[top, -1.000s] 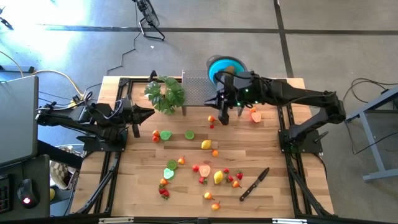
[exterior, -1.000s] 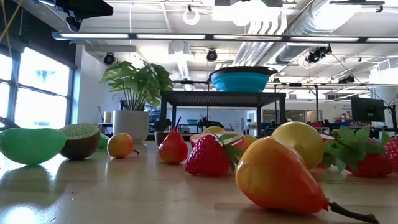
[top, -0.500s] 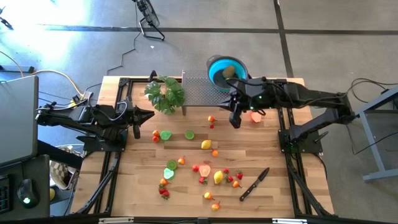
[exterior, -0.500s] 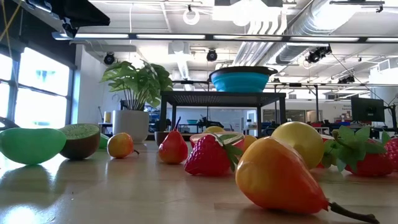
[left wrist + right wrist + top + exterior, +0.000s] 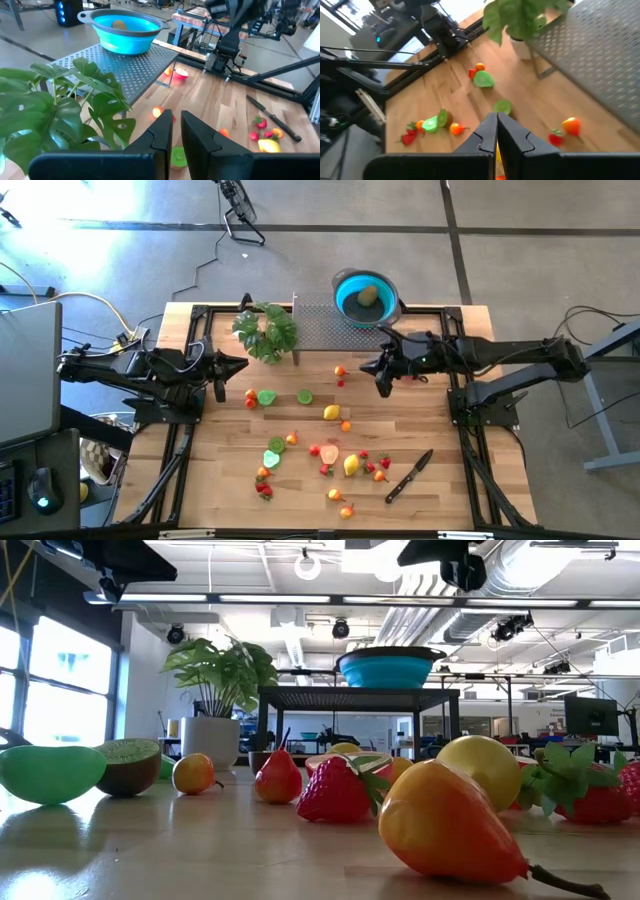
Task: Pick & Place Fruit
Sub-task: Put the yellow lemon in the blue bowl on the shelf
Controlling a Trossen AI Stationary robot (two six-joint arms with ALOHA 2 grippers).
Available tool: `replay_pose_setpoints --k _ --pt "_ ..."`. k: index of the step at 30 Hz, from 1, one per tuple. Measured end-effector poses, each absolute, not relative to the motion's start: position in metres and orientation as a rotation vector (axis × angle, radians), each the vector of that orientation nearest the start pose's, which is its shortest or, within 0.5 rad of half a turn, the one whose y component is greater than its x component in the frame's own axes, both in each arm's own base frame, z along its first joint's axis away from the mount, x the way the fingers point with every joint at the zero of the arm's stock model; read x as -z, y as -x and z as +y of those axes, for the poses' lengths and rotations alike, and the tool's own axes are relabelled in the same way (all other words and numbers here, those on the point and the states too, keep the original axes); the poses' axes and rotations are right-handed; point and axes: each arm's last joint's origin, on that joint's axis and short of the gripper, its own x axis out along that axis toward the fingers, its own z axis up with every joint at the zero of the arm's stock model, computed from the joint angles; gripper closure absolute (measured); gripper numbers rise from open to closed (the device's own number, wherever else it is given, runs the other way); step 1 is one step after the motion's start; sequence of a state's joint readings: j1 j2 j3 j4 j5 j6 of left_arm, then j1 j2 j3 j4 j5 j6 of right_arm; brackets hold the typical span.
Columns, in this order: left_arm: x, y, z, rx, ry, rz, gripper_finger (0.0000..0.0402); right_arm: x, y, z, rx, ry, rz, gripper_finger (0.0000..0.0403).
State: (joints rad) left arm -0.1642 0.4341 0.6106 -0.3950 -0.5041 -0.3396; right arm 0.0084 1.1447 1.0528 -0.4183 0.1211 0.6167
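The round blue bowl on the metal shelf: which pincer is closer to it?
The right. The right pincer hangs just in front of the round blue bowl, slightly to its side; the left pincer waits across the table, beyond the leafy green plant.

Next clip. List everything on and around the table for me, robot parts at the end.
Table: one, light wood, centre of the high view.
Shelf: one, grey perforated metal, far edge of the table.
Bowl: one, blue, on the shelf's right end.
Fruit in bowl: one, yellowish.
Plant: one, green and leafy, left of the shelf.
Toy fruits: roughly twenty, red, orange, yellow and green, scattered across the table's middle and near side.
Knife: one, black handle, near right among the fruits.
Left gripper: fingers nearly together, empty, by the plant.
Right gripper: shut, empty, in front of the shelf.
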Motion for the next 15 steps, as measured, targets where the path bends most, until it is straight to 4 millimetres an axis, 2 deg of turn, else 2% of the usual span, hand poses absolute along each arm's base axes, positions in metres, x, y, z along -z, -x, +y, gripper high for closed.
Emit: replay_pose_setpoints --k 3,15 --pt "-0.297 -0.103 -0.003 -0.356 0.321 0.138 0.0367 -0.325 -0.244 0.003 0.263 -0.578 0.480 0.0399" --pt "-0.297 -0.104 -0.004 -0.349 0.353 0.131 0.0367 -0.333 -0.248 0.014 0.226 -0.529 0.370 0.0398"
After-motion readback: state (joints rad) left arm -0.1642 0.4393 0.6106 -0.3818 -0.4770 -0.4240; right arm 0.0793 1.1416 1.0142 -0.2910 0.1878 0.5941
